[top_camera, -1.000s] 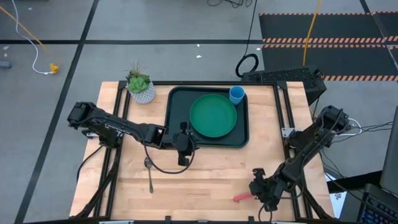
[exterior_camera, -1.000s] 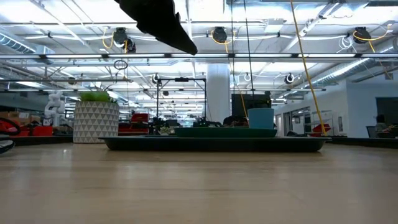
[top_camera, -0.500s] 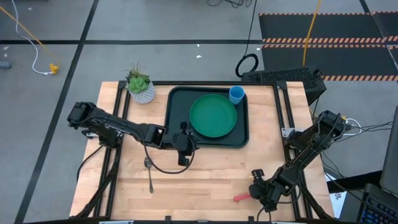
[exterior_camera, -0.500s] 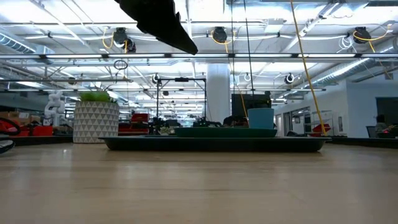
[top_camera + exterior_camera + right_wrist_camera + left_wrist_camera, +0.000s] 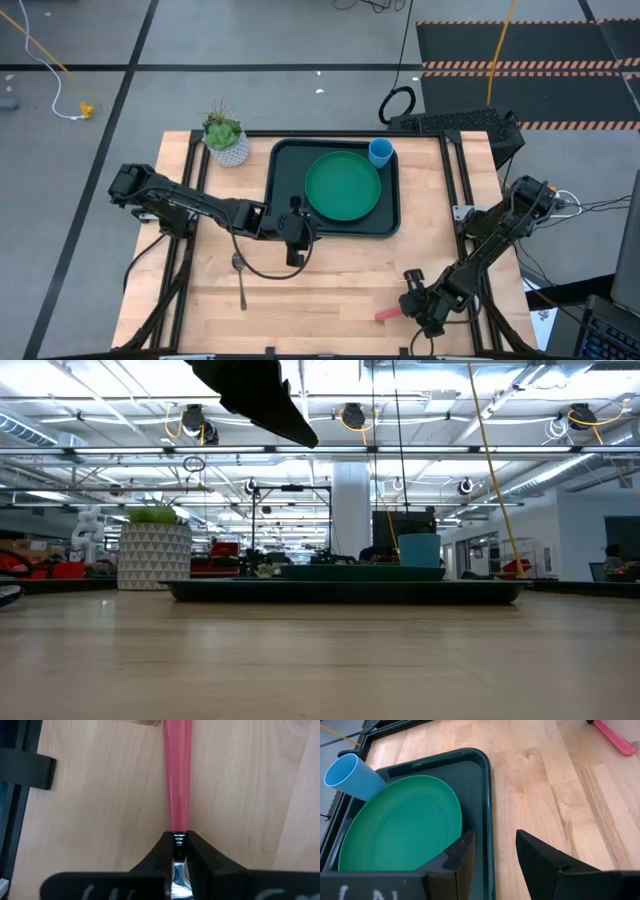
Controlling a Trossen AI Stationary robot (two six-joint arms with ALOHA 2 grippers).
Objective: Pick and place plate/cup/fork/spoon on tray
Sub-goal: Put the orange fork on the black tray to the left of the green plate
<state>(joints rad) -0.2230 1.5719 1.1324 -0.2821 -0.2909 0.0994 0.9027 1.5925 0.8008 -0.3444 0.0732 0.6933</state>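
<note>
Wooden tabletop (image 5: 330,275) with a warehouse floor around it is what you are working over. Your right gripper (image 5: 177,851) sat slightly higher a second ago; it has dropped to the near right corner and its fingers have just pinched shut on the fork (image 5: 178,775), gripping the metal neck where the pink handle ends. That reads as the grasp made but the lift not begun, since the handle lies flat on the wood.

Your left gripper (image 5: 492,857) has not moved: it hangs just off the tray's (image 5: 283,190) near left rim, fingers parted with nothing between them.

On the tray the green plate (image 5: 343,186) fills the middle and the blue cup (image 5: 381,152) stands in the far right corner, so two items look done. The spoon (image 5: 241,281) lies on the wood near the left front, apart from everything. A potted plant (image 5: 227,139) stands off the tray's far left corner.

For the fork's path, bare wood lies between it and the tray; the plate leaves only narrow strips of tray floor free.
</note>
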